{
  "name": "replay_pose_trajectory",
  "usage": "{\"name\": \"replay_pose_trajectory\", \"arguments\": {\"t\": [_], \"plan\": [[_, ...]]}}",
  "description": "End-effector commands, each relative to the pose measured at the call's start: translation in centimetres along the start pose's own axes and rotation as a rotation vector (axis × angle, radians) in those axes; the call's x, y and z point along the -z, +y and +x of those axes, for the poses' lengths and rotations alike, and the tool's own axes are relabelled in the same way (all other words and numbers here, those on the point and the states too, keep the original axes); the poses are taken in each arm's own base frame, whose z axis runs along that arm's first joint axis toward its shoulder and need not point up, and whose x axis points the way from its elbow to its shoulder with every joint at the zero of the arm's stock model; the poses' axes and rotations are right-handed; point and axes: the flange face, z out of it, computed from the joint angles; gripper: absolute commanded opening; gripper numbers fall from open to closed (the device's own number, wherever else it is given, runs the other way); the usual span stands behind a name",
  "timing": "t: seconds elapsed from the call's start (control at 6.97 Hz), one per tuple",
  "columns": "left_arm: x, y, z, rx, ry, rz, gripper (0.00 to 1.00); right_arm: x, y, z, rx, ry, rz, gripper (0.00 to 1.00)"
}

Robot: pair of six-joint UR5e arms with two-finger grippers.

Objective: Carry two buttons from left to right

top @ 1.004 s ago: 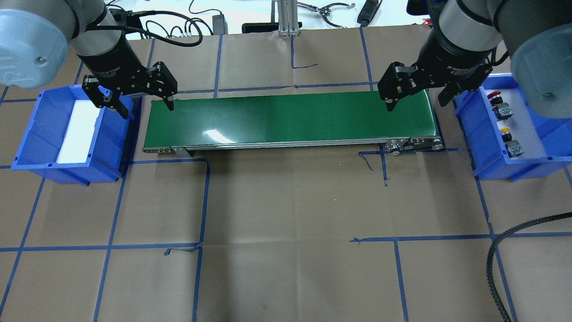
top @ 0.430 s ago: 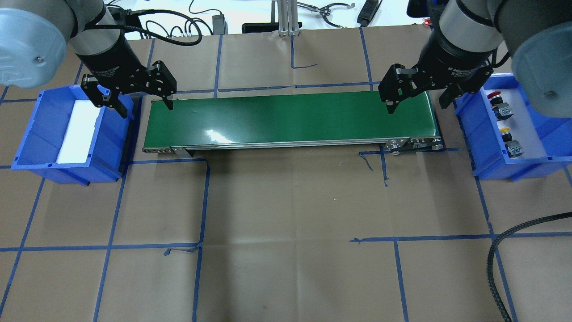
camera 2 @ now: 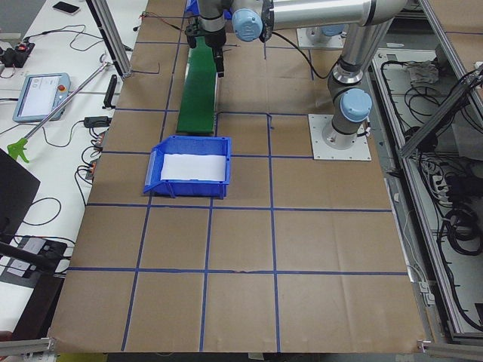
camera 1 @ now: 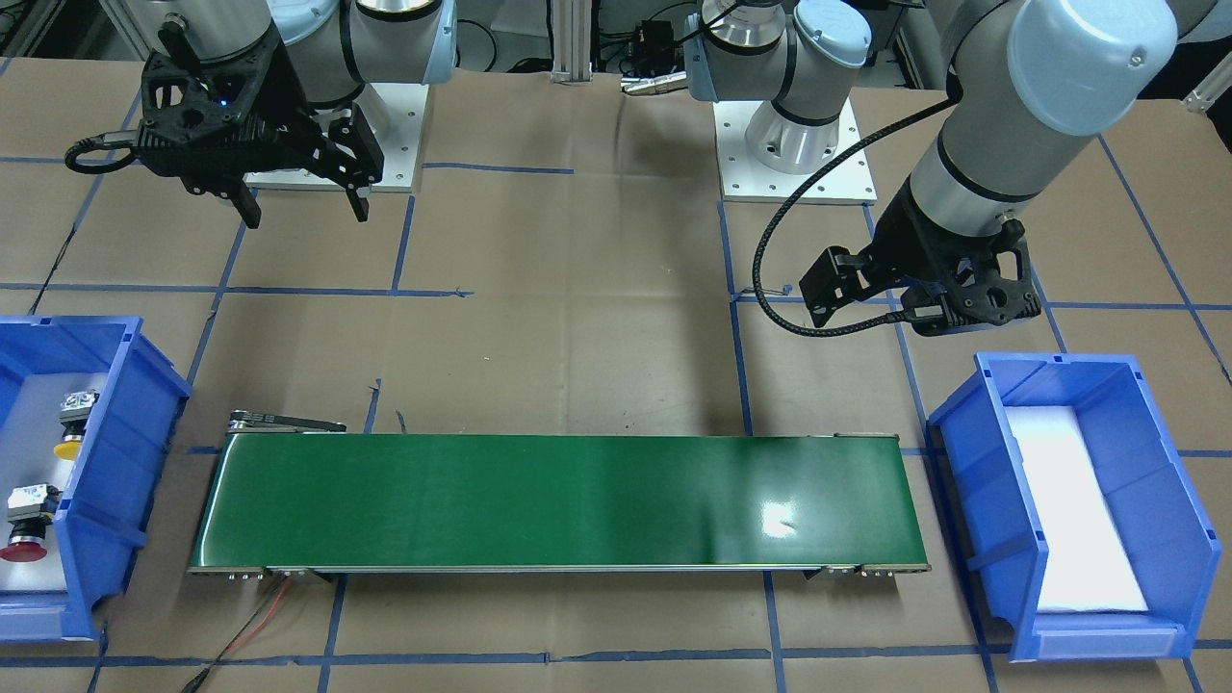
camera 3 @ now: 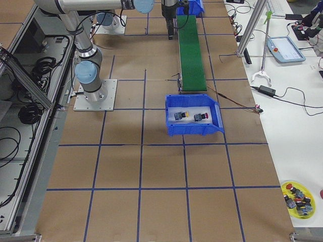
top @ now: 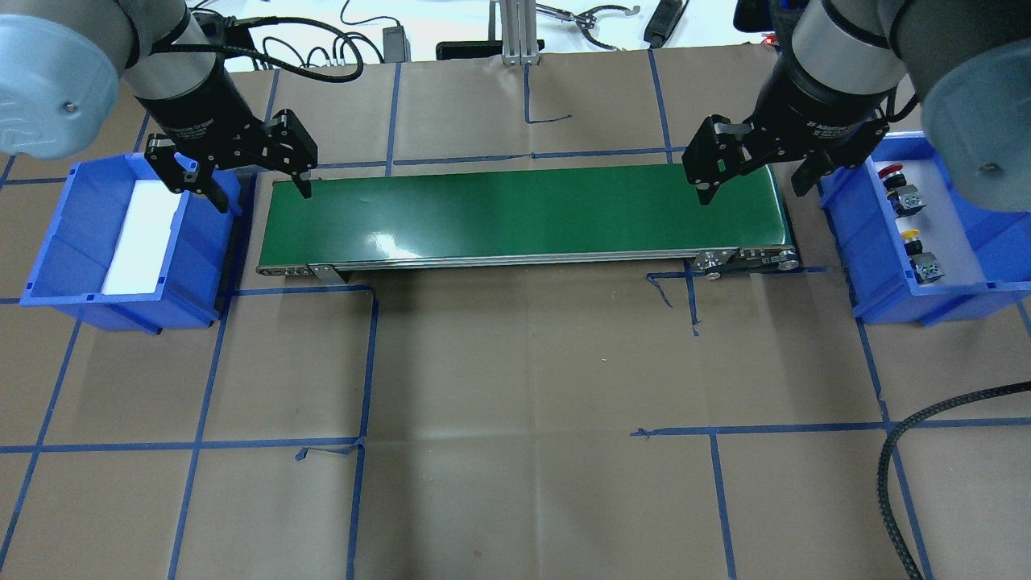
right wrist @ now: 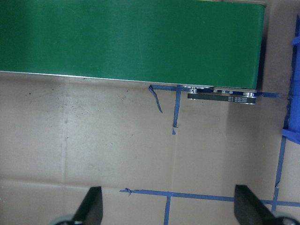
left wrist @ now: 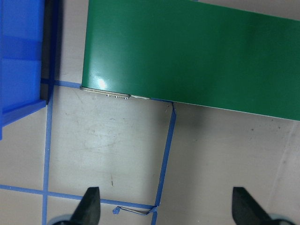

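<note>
Yellow and red buttons [top: 912,236] are lying in the blue bin [top: 854,242] beside your right fingers [top: 705,188], which, like your left fingers [top: 304,186], are hanging released.

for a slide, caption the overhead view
Left claw and right claw hang open by the conveyor ends; red button and yellow button lie in the right bin

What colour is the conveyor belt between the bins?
The belt is dark green; overhead exterior view shows it best.

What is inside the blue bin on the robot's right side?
A red button and a yellow button lie apart on a white liner in the bin. From overhead the right arm covers the bin's far corner; the side view shows nothing more there.
</note>
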Motion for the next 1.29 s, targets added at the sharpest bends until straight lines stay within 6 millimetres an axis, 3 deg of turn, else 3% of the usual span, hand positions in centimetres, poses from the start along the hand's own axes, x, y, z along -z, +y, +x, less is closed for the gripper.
{"name": "replay_pose_trajectory", "arguments": {"t": [0.0,0.72,1.15], "plan": [[0.2,0.0,0.0,0.0,-0.001,0.004,1.0,-0.2,0.1,0.0,0.001,0.0,-0.005,1.0],[-0.9,0.4,0.2,-0.002,-0.004,-0.017,1.0,-0.4,0.1,0.1,-0.001,0.001,-0.012,1.0],[0.5,1.3,0.5,-0.012,0.0,0.01,1.0,-0.6,0.4,0.0,-0.002,-0.002,-0.035,1.0]]}}
